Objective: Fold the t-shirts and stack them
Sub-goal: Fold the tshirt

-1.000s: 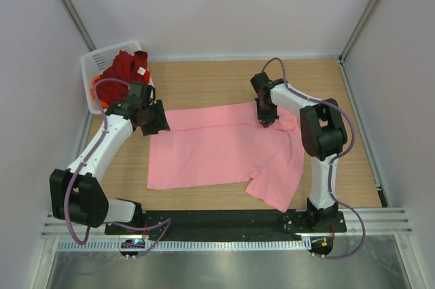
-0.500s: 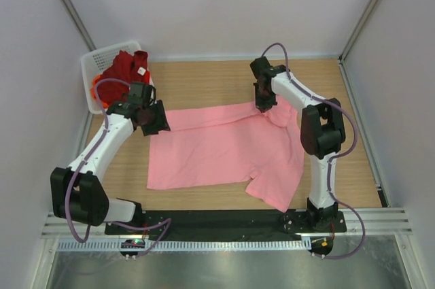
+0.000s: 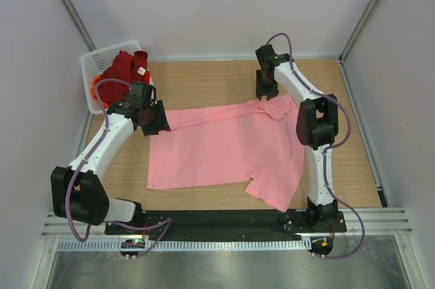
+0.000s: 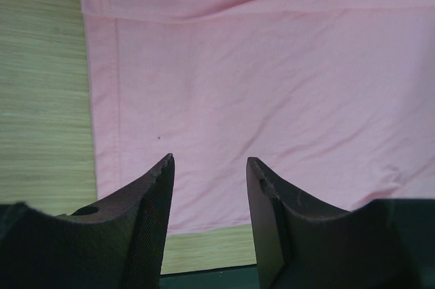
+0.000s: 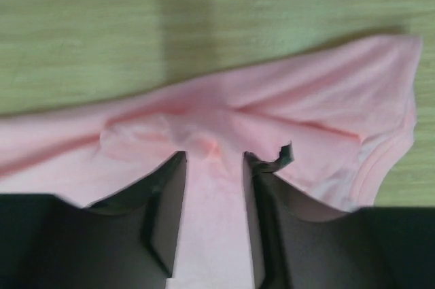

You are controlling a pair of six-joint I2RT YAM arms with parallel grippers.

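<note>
Right claw (image 5: 214,156), w/ jaws apart at 1 o'clock, & left claw (image 4: 209,163), apart at 9, sit over pink shirt (image 3: 224,146) spread unfolded mid-table; red shirt (image 3: 126,68) & orange shirt (image 3: 95,88) wait in basket (image 3: 107,52) at 10 o'clock, nothing stacked.

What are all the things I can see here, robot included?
pink t-shirt: one, light pink, spread flat in the middle of the table.
dark red t-shirt: one, dark red with a small white tag, bunched up in the basket.
orange cloth: one, orange, only a bit shows under the red one in the basket.
basket: one, white mesh, far left corner.
table: one, light wood.
left gripper: one, black, jaws apart over the pink shirt's left edge.
right gripper: one, black, jaws apart at the shirt's far right corner.
</note>
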